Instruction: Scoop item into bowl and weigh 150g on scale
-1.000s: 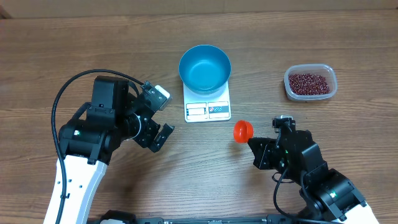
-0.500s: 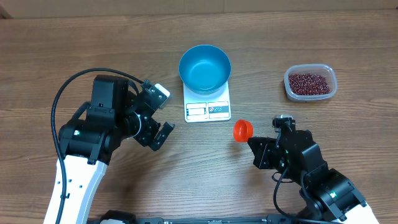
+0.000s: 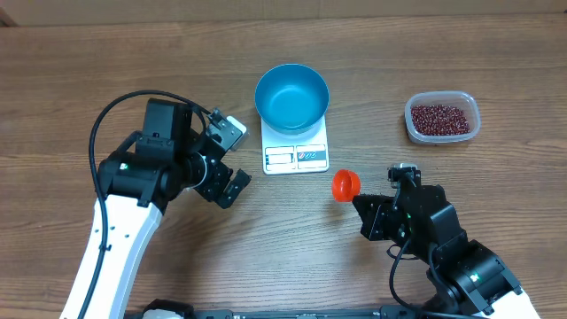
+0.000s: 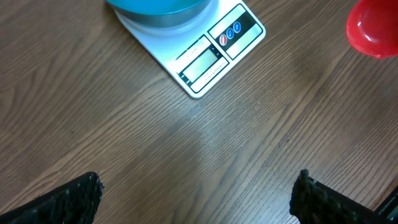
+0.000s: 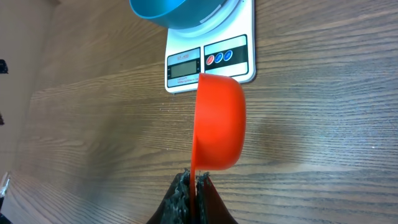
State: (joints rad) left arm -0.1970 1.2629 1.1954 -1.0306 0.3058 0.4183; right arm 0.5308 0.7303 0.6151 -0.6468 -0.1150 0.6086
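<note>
The blue bowl stands on the white scale at the table's middle back, and nothing shows inside it. The red-brown beans fill a clear tub at the back right. My right gripper is shut on the flat handle of an orange-red scoop, just right of the scale's front corner. In the right wrist view the scoop sticks out on its side from my right gripper, short of the scale. My left gripper is wide open and holds nothing, left of the scale. Its fingers frame bare wood.
The clear plastic tub sits well right of the scale. In the left wrist view, the scale's display and the bowl's underside lie ahead, with the scoop at the upper right. The left arm's black cable loops over the table.
My left arm has shifted a little to the right, toward the scale, with its gripper still open. The right arm and the scoop have not moved.
</note>
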